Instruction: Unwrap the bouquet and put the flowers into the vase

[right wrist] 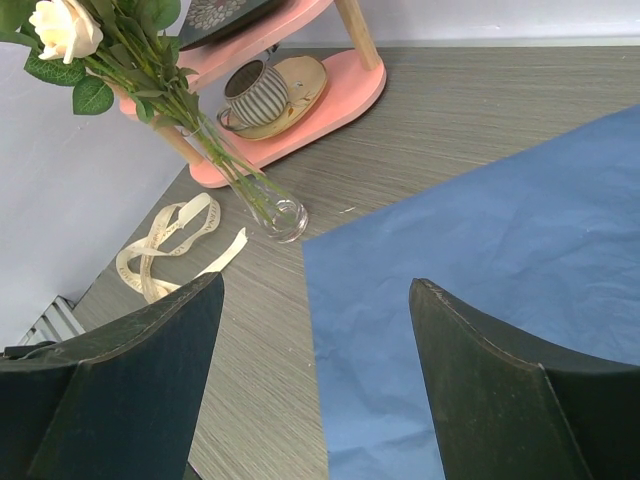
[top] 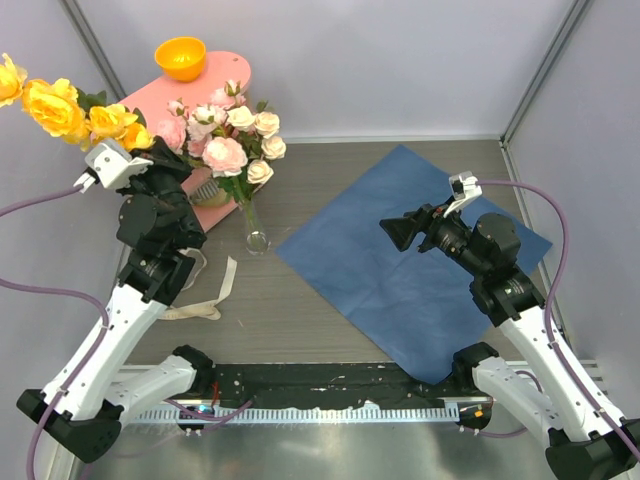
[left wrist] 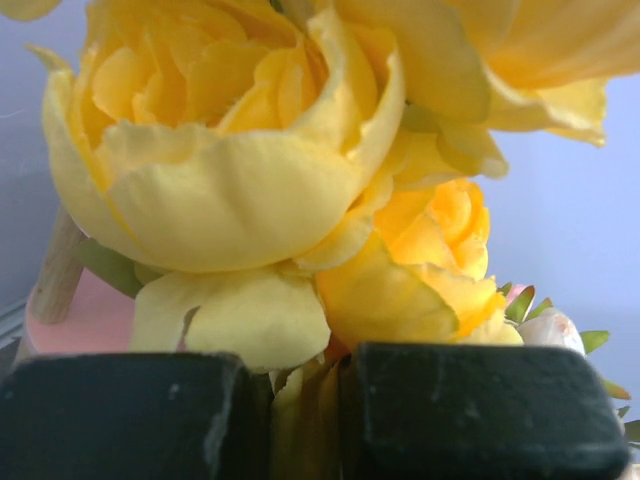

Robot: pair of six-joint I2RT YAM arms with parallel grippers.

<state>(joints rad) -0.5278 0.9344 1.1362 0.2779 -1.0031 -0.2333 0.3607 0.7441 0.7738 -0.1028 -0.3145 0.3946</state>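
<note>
orange bowl (top: 181,57) atop a pink stand (top: 215,75) — striped cup (right wrist: 255,93) on its lower tier

Bright, even, diffuse light, with only faint, soft shadows on the grey table (top: 270,310). The top and right wrist views are sharp. In the left wrist view the yellow flowers (left wrist: 230,170) loom very close — slightly soft-focused.

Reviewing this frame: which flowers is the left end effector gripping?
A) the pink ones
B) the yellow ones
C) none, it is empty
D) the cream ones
B: the left end effector is shut on the stems of the yellow flowers, held up at the far left, while the pink and cream flowers stand in the vase.
</note>
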